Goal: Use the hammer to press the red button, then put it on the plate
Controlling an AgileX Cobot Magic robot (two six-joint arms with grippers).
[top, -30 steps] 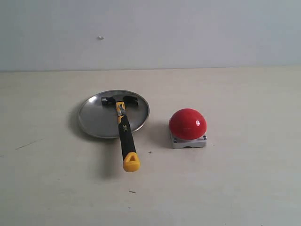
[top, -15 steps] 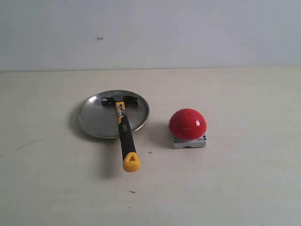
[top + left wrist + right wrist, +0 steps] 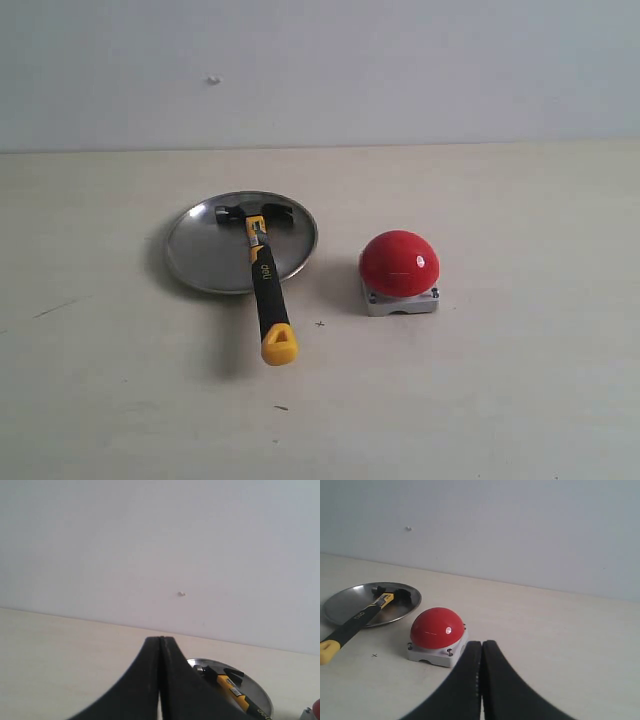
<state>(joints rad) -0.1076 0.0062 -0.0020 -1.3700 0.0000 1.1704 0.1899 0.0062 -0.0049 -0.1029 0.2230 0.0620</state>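
hammer [image 3: 262, 270] head lying in plate [image 3: 200, 255], handle sticking out over near rim onto table [image 3: 500, 400], red button [image 3: 399, 262] right of plate, apart, left gripper [image 3: 160, 641] pressed fully together, empty, right gripper [image 3: 482, 644] likewise closed on nothing, scene unchanged from earlier frames

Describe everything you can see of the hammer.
The hammer is a claw hammer: dark metal head, black handle with pale lettering, yellow neck band, yellow looped end. It lies unheld, head inside the plate near its far rim, handle crossing the near rim, yellow end out over the table.
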